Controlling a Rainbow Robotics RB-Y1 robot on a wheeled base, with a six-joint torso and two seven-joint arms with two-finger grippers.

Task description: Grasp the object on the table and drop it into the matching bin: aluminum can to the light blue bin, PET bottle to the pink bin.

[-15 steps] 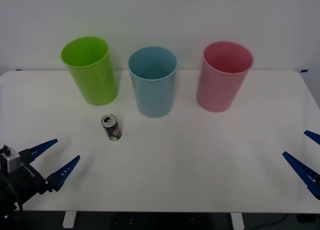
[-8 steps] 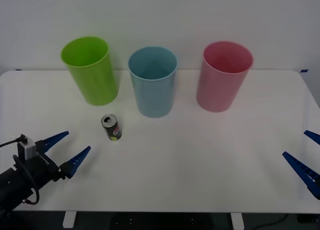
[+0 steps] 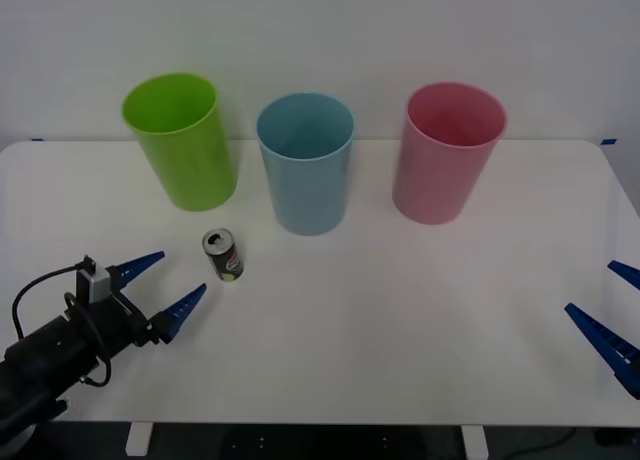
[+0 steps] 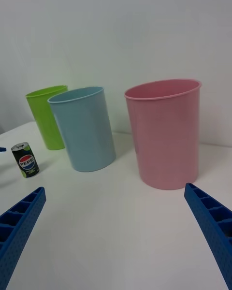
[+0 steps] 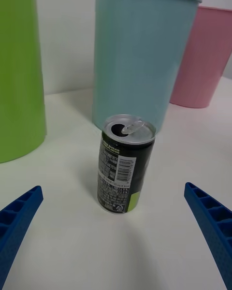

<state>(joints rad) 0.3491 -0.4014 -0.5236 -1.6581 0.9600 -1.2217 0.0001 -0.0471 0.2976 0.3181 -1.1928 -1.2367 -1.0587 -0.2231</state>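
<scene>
At the near left of the table (image 3: 330, 360) we have our left gripper (image 3: 168, 285) low over the surface with its two blue fingers spread wide and nothing between them, pointing toward the far right. Just beyond its tips stands the aluminum can (image 3: 224, 255), upright on its base with the silver top up, so its long axis is vertical; in the left wrist view the can (image 5: 125, 164) sits centred in the open gap, apart from both fingers. We judge a short straight advance would bring the fingers to either side of its body. Behind the can, slightly to its right, stands the light blue bin (image 3: 306, 165), its proper target. Further right is the pink bin (image 3: 446, 155). At the near right edge our right gripper (image 3: 612, 315) waits, also wide open and empty, well apart from the can, so the left arm is plainly the nearer.
</scene>
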